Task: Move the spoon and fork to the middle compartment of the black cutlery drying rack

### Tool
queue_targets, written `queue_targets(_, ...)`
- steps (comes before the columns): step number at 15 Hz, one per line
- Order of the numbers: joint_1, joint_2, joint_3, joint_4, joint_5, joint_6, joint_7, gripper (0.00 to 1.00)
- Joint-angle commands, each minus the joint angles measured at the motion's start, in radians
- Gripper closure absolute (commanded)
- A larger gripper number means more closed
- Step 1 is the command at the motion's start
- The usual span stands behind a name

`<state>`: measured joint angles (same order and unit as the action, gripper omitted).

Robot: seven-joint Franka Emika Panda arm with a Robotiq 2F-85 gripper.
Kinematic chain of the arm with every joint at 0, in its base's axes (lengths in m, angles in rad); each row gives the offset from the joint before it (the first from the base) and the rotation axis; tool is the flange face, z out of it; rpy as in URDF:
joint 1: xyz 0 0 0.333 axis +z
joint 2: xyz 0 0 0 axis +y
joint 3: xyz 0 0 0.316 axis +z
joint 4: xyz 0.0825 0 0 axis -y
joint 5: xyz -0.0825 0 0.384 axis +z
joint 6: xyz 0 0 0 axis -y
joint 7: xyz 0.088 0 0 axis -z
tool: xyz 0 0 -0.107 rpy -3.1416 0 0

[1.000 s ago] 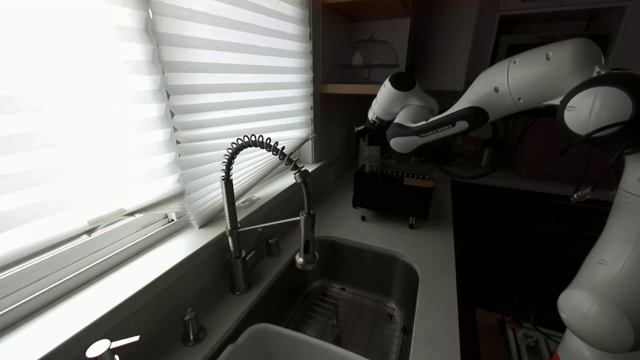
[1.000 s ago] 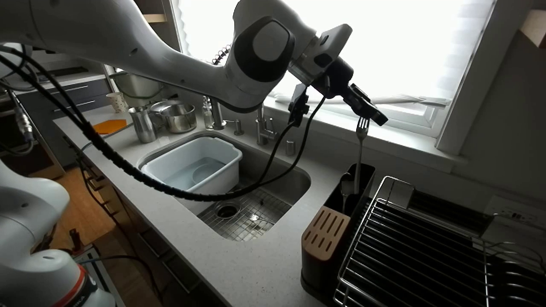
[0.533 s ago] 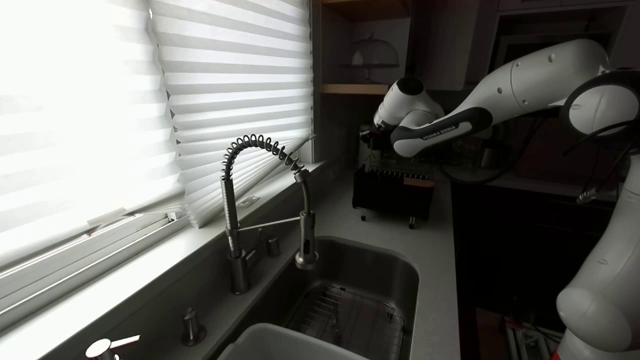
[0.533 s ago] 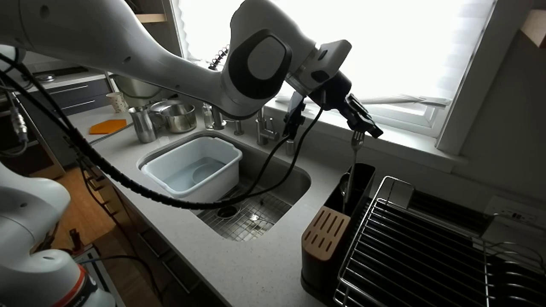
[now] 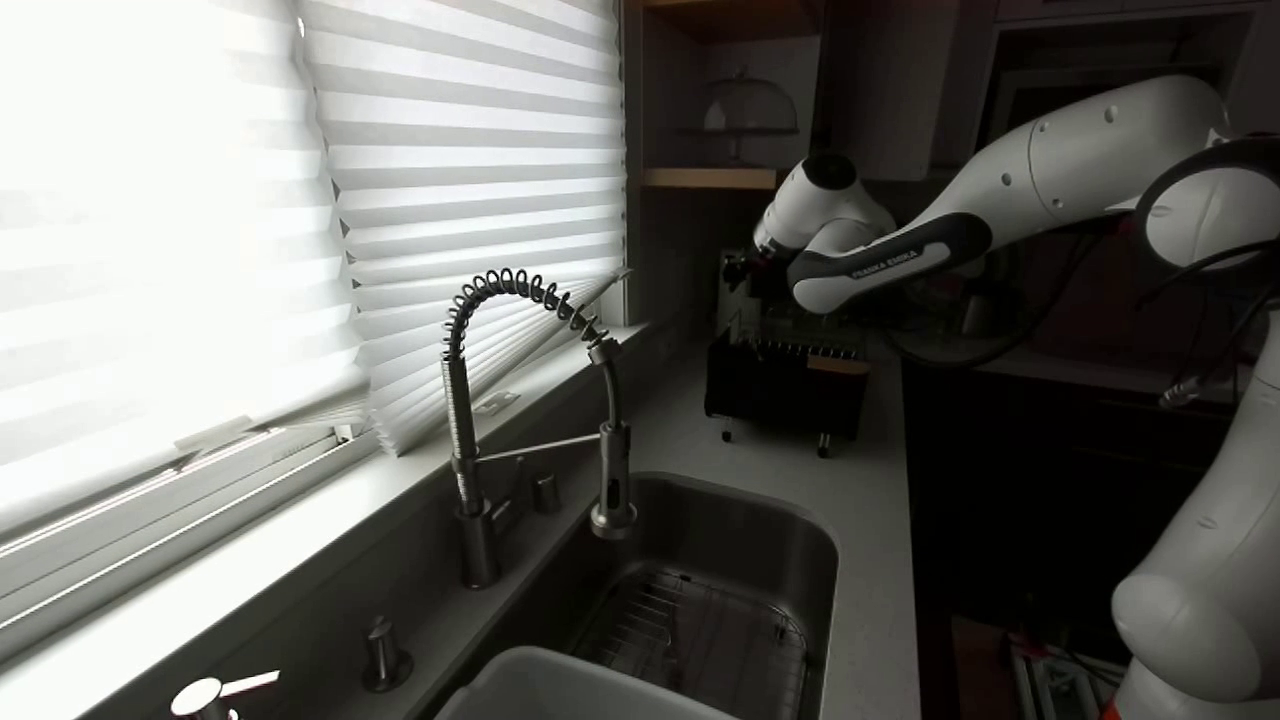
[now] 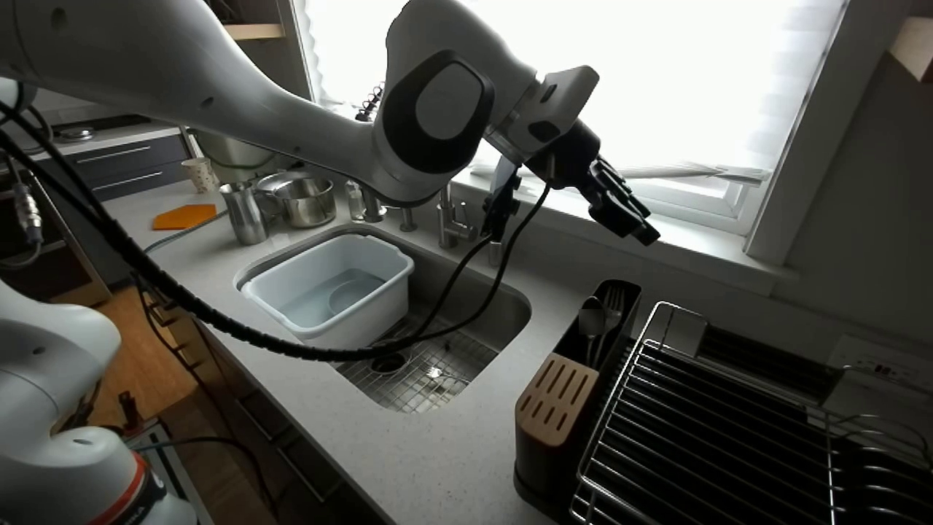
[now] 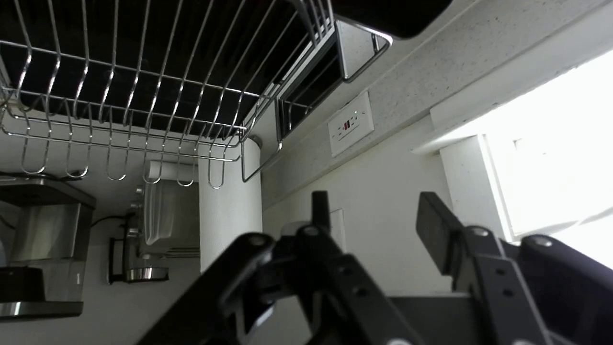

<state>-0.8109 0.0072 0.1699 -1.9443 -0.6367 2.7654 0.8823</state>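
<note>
Item: my end effector (image 7: 376, 218), jaws parted, above the black cutlery drying rack (image 6: 534, 467) on the counter (image 6: 437, 452). Items: one spoon (image 6: 591, 319), one tilted fork (image 6: 614, 300), side by side inside that rack, beyond its slotted wooden top (image 6: 555, 399); which compartment, I cannot tell.

spoon (image 6: 592, 319), fork (image 6: 614, 299): lower ends hidden in cutlery rack (image 6: 541, 470) | dish rack (image 7: 162, 74): cut off, wrist view
</note>
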Motion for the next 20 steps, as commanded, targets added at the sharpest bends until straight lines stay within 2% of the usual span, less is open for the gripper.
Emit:
queue_targets(1, -0.002, -0.029, -0.001, -0.044, 0.035, 0.02, -0.022, 0.16)
queue_targets(3, 0.0, -0.031, 0.0, -0.047, 0.04, 0.005, -0.024, 0.01)
queue_targets(7, 0.001, -0.032, 0.001, -0.057, 0.047, -0.007, -0.022, 0.0)
queue_targets(11, 0.006, -0.033, 0.006, -0.074, 0.126, -0.06, -0.121, 0.0)
queue_targets(12, 0.139, -0.03, -0.125, -0.073, 0.152, -0.084, -0.156, 0.0)
queue_targets(15, 0.226, -0.03, -0.218, -0.075, 0.148, -0.126, -0.211, 0.0)
queue_targets(16, 0.258, -0.012, -0.248, -0.05, 0.12, -0.097, -0.161, 0.0)
queue_targets(17, 0.286, -0.011, -0.277, -0.05, 0.12, -0.1, -0.166, 0.0)
queue_targets(20, 0.325, -0.011, -0.314, -0.046, 0.12, -0.1, -0.166, 0.0)
